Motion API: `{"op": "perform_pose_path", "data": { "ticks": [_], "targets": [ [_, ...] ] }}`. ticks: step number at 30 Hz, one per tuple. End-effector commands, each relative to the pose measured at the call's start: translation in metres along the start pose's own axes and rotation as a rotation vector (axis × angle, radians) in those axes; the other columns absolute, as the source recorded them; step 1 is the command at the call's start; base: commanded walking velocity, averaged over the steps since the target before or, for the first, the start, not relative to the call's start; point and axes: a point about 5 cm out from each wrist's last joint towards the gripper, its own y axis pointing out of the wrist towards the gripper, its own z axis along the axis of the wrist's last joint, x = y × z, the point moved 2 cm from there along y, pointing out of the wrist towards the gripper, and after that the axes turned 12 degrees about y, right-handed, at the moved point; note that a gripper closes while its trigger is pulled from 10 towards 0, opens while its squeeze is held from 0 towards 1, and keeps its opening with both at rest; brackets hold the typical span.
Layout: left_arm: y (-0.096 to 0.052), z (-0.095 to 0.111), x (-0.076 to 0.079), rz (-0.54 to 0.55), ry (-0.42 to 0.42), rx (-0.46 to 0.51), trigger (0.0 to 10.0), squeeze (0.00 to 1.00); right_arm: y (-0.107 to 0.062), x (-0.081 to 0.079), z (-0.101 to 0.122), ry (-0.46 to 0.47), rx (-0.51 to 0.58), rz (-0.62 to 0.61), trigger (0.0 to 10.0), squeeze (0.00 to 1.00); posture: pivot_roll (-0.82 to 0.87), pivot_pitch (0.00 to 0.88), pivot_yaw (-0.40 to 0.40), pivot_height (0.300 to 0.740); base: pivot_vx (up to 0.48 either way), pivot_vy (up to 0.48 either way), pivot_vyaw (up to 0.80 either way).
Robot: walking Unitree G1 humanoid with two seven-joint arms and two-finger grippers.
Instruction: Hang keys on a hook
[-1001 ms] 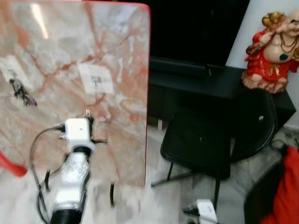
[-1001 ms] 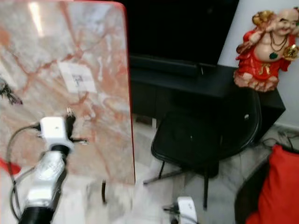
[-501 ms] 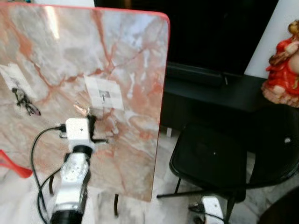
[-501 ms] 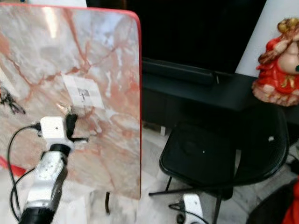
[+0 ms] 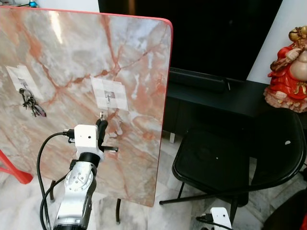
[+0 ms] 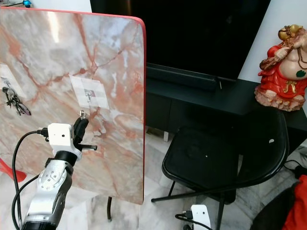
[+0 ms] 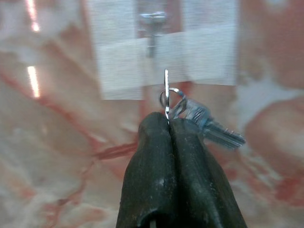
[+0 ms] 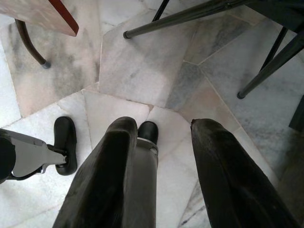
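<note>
Left gripper (image 7: 168, 124) pinches keys (image 7: 199, 116) below hook (image 7: 152, 21); chair (image 5: 225, 163) beside.

Silver left arm (image 5: 76, 191) w/ white wrist box, black cable, black claw (image 7: 169, 124).

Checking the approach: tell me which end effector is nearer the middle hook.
Left. The left end effector holds the keys just below the hook; the right end effector hangs low over the floor.

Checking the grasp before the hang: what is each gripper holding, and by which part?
The left gripper holds the keys by the key ring, pinched edge-on between its shut fingertips, the keys dangling beside. The right gripper is open, holding nothing.
</note>
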Motion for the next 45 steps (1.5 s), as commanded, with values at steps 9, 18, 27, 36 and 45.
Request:
{"op": "perform_pose_path", "data": {
  "ticks": [9,18,27,36,45],
  "targets": [
    [-0.010,0.017,0.000,-0.022,0.036,0.033,10.0,0.00,0.000,0.002,0.002,-0.025,0.003,0.001,10.0,0.00,0.03,0.000,-0.050,0.740,0.000,0.000,0.00],
    [-0.005,0.028,0.001,-0.034,0.077,0.056,10.0,0.00,0.000,0.002,0.003,-0.030,0.006,0.002,10.0,0.00,0.03,0.000,-0.051,0.740,0.000,0.000,0.00],
    [-0.006,0.030,-0.009,0.013,0.096,0.045,10.0,0.00,0.000,0.002,0.004,-0.032,0.004,0.002,10.0,0.00,0.04,0.000,-0.058,0.740,0.000,0.000,0.00],
    [-0.002,0.029,-0.019,0.054,0.101,0.029,10.0,0.00,0.000,0.002,0.005,-0.032,0.006,0.002,10.0,0.00,0.04,0.000,-0.059,0.740,0.000,0.000,0.00],
    [0.003,0.031,-0.024,0.068,0.108,0.032,10.0,0.00,0.000,0.002,0.005,-0.034,0.006,0.002,10.0,0.00,0.04,0.000,-0.061,0.740,0.000,0.000,0.00]
  ]
}}
